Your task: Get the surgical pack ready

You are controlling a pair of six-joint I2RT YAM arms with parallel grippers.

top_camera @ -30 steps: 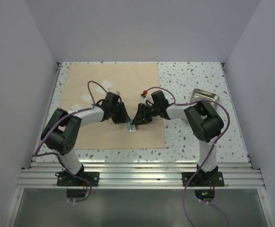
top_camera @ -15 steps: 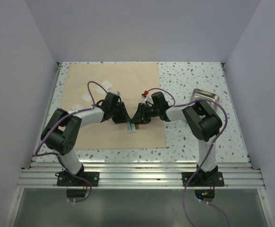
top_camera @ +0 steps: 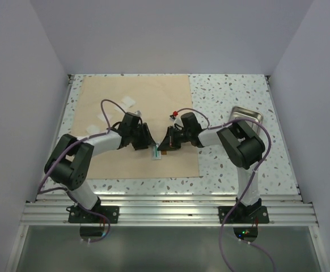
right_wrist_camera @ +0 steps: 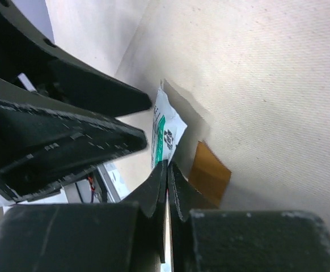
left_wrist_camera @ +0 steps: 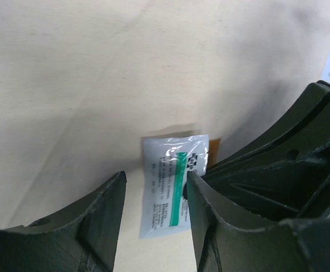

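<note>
Left gripper [left_wrist_camera: 155, 178] open, its two dark fingers [left_wrist_camera: 105, 212] stood apart with nothing pinched. The small white plastic packet with a green stripe and black print [left_wrist_camera: 175, 184] lay on the big tan paper-like square sheet [left_wrist_camera: 97, 73], just ahead of the left jaws and showing through their gap. One long edge of it was hidden behind the finger on the right of the left wrist view. Right gripper [right_wrist_camera: 166, 165] closed, jaws pressed flat together with no gap. The packet [right_wrist_camera: 165, 133] sat right at the right jaw tips, near edge meeting them and far end lifted a bit off the sheet [right_wrist_camera: 267, 73]. Could not tell if the edge was actually pinched or only touched. A small amber-brown rectangular tab [right_wrist_camera: 209, 173] lay flat on the sheet just beside the closed right jaws, next to the packet. In the top view, left gripper [top_camera: 144, 141] and right gripper [top_camera: 166, 144] faced each other tip to tip, close, with the packet [top_camera: 155, 152] between and just below them. White gauze squares [top_camera: 130, 102] lay on the sheet [top_camera: 148, 90] behind the left jaws, well apart from them. The small shiny rectangular steel tray [top_camera: 250, 115] sat on the speckled tabletop [top_camera: 227, 96], well away from both jaws, past the right arm's elbow.
</note>
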